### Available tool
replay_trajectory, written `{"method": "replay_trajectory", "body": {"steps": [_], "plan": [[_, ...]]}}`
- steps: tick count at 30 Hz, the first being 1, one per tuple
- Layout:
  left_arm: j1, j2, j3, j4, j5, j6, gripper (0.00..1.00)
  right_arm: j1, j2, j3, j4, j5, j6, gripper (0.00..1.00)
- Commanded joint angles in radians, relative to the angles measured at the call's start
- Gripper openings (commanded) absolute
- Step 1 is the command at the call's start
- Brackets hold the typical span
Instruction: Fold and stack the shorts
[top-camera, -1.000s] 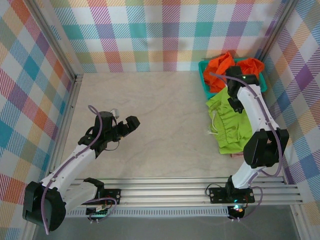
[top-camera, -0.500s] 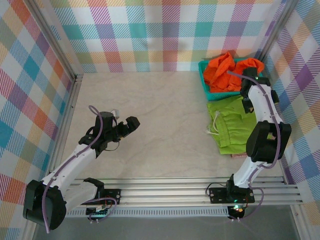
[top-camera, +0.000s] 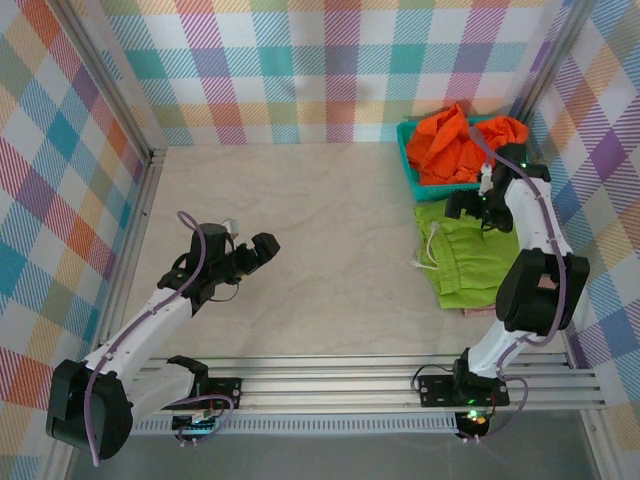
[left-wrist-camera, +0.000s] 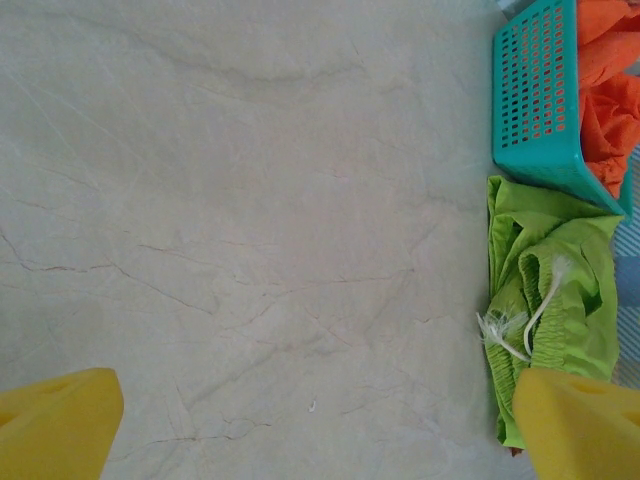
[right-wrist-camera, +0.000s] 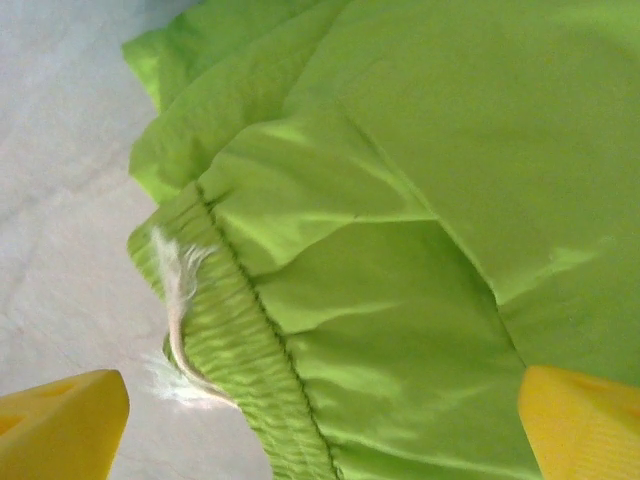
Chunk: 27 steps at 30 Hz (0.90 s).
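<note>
My right claw hangs wide open over the green shorts, flat on a pink garment beside the basket; limp, light cloth, so I'd pinch the ribbed waistband.

The lime green shorts lie rumpled over a pink garment on the pale marbled tabletop, with soft folds running across the cloth. Their gathered elastic waistband faces the bare stone. A white drawstring with a frayed end trails from it onto the tabletop. The right claw hangs above the cloth. Its yellow fingertips are spread wide, one over stone and the other over fabric, gripping nothing.
</note>
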Motion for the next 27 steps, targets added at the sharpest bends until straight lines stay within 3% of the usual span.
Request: {"method": "replay_trajectory", "body": {"steps": [1,9,16,19,23,27], "plan": [[0.014,-0.001,0.018,-0.004,0.004,0.003,1.0,-0.091,0.02,-0.074,0.089,-0.187,0.125,0.99],[0.014,-0.006,0.015,-0.023,-0.004,0.013,1.0,-0.287,0.009,-0.323,0.306,-0.409,0.287,0.99],[0.014,-0.015,0.022,-0.029,-0.012,0.018,1.0,-0.289,-0.123,-0.38,0.373,-0.463,0.359,0.99],[0.014,-0.014,0.021,-0.029,-0.014,0.019,1.0,-0.219,-0.242,-0.393,0.397,-0.377,0.374,1.0],[0.014,-0.011,0.02,-0.029,-0.017,0.02,1.0,-0.026,-0.355,-0.358,0.415,-0.116,0.36,1.0],[0.014,-0.01,0.022,-0.034,-0.019,0.024,1.0,0.142,-0.303,-0.218,0.388,0.113,0.324,0.99]]}}
